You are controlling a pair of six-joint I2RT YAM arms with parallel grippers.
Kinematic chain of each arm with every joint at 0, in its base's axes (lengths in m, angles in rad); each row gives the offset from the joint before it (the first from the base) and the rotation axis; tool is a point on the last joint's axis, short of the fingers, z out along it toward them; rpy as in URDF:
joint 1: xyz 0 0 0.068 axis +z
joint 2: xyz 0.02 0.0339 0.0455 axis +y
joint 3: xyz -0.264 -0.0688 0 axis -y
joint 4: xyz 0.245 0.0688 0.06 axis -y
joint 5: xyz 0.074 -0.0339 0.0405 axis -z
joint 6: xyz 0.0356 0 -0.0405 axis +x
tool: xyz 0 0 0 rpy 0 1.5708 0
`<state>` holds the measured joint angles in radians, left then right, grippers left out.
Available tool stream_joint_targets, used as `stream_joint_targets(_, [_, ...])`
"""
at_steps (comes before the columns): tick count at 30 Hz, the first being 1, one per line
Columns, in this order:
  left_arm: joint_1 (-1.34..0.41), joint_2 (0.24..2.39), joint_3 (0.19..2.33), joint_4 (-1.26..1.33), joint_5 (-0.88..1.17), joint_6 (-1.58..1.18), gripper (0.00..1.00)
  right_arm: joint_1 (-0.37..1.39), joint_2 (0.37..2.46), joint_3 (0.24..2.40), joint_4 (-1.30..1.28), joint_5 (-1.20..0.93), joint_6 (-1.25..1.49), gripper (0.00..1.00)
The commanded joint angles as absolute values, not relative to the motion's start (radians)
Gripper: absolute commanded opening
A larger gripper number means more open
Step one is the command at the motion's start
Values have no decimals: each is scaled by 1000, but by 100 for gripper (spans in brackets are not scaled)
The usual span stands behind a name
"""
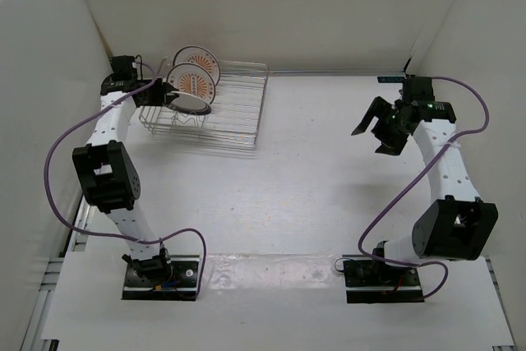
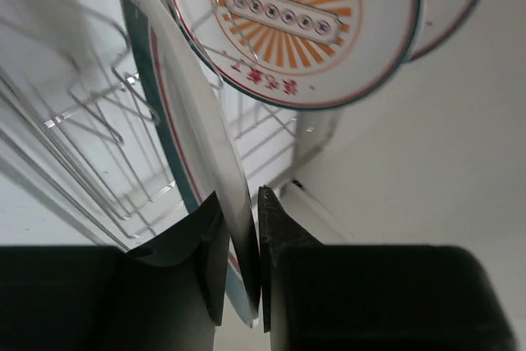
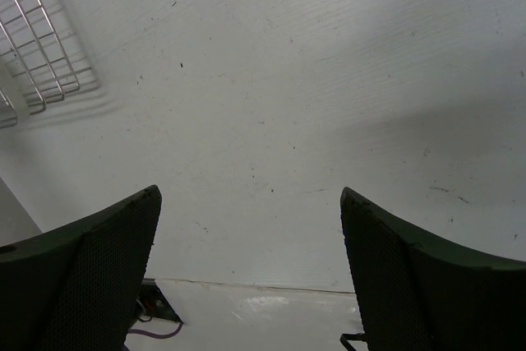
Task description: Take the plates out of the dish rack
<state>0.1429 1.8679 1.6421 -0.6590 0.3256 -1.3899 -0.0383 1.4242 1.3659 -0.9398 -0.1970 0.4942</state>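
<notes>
Left hand [image 2: 240,232] pinching lower rim of white round plate with green-red edge [image 2: 185,121], apparently firm enough to lift it from silver wire dish rack [image 2: 99,133]. Beyond fingertips, orange-sunburst plates [image 2: 288,22] slotted upright. Right hand [image 3: 251,228] spread, empty, above white table [image 3: 329,80].

1. Light came from above, bright and even; the white table [image 1: 329,170] and walls [image 1: 271,6] looked washed out.
2. The rack [image 1: 238,113] threw soft, faint shadows; a glossy strip [image 1: 271,270] glared.
3. Left wrist view: the near plate [image 2: 191,133] was blurred, the left fingers [image 2: 283,244] almost black.
4. Right wrist view was dimmer, a broad soft shadow crossing the table.
</notes>
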Motion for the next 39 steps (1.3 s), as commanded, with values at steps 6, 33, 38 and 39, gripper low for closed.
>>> stream_joint_targets(6, [156, 1710, 1667, -419, 425, -1600, 9, -38, 1382, 1339, -899, -291, 519, 91])
stream_joint_targets(33, [-333, 1814, 1928, -1262, 617, -1585, 1, 465, 1264, 1468, -670, -496, -27, 81])
stream_joint_targets(38, [-406, 1862, 1973, -1286, 632, -1581, 1, 569, 1301, 1489, -712, -450, -92, 81])
stream_joint_targets(39, [-426, 1865, 1971, -1287, 637, -1588, 1, 590, 1301, 1480, -712, -408, -112, 81])
